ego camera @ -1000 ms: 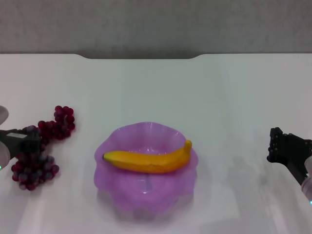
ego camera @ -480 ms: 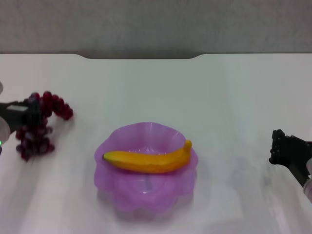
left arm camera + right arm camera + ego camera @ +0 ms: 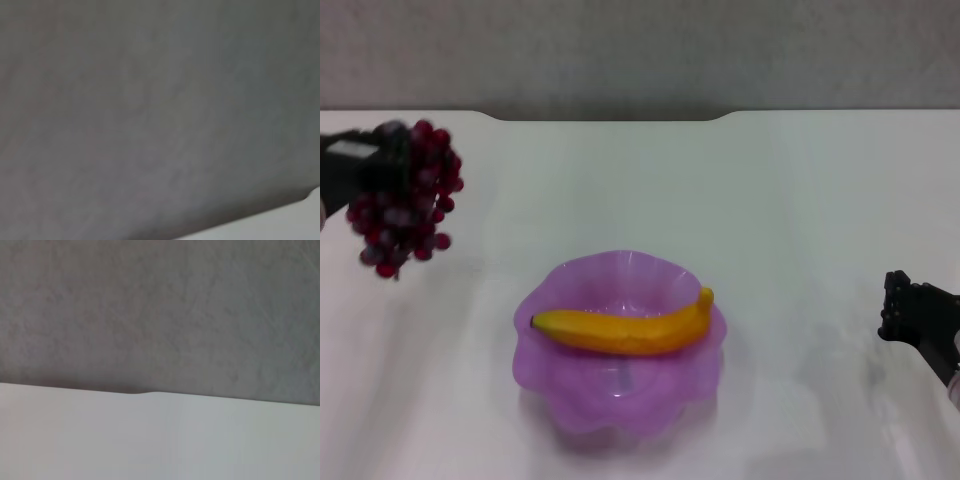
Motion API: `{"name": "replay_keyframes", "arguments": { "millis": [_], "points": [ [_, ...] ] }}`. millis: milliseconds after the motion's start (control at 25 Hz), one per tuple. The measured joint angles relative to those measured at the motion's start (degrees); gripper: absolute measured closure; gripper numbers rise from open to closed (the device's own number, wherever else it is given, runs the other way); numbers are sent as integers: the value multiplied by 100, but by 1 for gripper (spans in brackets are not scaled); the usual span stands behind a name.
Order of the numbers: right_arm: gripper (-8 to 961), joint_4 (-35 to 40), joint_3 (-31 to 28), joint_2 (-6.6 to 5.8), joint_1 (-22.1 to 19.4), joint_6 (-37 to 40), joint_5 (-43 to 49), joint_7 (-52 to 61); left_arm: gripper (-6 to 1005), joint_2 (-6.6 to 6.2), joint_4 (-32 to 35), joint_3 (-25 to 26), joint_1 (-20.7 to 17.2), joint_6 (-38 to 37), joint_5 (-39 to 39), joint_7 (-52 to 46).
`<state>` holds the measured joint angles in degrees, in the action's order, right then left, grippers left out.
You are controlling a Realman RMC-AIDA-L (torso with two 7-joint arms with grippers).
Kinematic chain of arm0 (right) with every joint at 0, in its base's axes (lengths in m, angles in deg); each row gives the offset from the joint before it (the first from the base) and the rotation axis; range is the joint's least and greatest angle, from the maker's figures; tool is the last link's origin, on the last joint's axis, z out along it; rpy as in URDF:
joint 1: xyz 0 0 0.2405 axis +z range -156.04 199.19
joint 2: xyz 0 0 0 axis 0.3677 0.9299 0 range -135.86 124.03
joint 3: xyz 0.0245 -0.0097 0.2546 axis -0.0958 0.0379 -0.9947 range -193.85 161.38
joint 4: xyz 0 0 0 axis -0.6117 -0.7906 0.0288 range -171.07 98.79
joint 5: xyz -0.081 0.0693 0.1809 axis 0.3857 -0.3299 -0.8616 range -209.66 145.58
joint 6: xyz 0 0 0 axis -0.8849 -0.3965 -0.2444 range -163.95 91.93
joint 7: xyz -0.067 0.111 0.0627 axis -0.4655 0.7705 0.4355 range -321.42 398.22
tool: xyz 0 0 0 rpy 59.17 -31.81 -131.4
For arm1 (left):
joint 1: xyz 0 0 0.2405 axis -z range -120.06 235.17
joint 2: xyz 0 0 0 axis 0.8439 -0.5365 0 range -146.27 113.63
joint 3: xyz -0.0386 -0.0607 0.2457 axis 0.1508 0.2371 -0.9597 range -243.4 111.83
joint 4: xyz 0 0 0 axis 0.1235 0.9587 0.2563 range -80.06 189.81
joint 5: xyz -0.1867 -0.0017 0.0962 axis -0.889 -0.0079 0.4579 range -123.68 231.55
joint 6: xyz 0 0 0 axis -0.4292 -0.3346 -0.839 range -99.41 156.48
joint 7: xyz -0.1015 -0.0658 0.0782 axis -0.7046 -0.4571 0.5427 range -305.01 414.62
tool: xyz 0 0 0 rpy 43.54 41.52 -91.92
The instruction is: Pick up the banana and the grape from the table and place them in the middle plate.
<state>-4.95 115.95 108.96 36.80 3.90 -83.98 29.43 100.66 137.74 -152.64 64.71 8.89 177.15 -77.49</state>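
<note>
White table (image 3: 620, 180) runs under my arms. My left gripper (image 3: 375, 160) is clamped on the grape (image 3: 405, 195), which hangs long-axis down, clear of the surface. From those jaws the middle plate (image 3: 550, 385) lies to the right and nearer me, the banana (image 3: 620, 330) crosswise in it. My right gripper (image 3: 910, 312) is parked to the right of the plate; its jaws are shut.
</note>
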Motion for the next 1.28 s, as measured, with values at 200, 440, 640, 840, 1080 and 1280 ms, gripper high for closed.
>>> {"name": "replay_keyframes", "arguments": {
  "millis": [200,440,640,840,1080,1280],
  "points": [
    [926,-99,0,0,16,0,6,159,861,0,997,-110,-175,-703,-49,8],
    [926,-140,0,0,16,0,22,187,864,0,1750,-634,-265,-1193,-52,48],
    [926,-193,0,0,37,10,18,196,868,0,1721,-1190,-217,-1247,-22,158],
    [926,-193,0,4,67,5,17,196,870,0,1390,-1739,-142,-1152,-25,344],
    [926,-185,0,9,69,0,45,196,872,0,813,-2177,58,-911,9,457],
    [926,-164,7,9,69,-1,47,196,874,0,481,-2301,122,-838,22,467]
  ]
}}
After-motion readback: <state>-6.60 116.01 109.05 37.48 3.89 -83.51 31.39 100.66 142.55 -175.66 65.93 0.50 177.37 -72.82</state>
